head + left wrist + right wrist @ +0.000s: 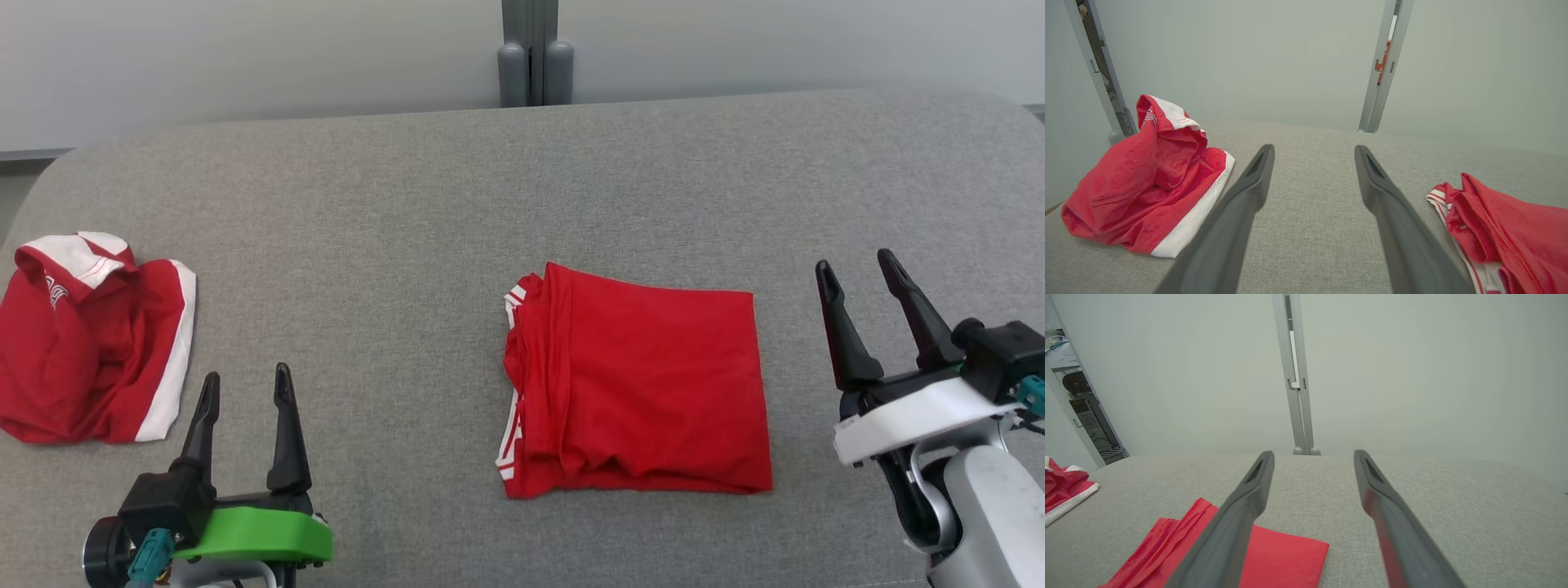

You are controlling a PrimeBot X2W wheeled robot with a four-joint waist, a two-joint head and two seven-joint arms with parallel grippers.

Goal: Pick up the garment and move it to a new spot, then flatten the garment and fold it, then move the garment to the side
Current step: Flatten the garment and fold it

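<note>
Head view showed the folded red garment (637, 384) lying flat on the grey padded surface (392, 188), a little right of centre and between the two grippers. It formed a near-square packet, slightly wider across the view than deep, so its long axis ran left to right. Its layered edges, with thin white stripes, faced the robot's left. The smooth edge faced right, toward the right gripper (855, 261).

That gripper stood just beside the garment's right edge, apart from it, fingers spread and empty. The left gripper (246, 373) stood near the bottom left, also spread wide and empty, well apart from the folded garment.

A crumpled red garment (90, 343) with white trim lay at the far left. White lettering showed near its collar, too small to read. In the left wrist view, an orange label (1383, 61) on the grey post (1378, 102) bore marks that could not be read.
</note>
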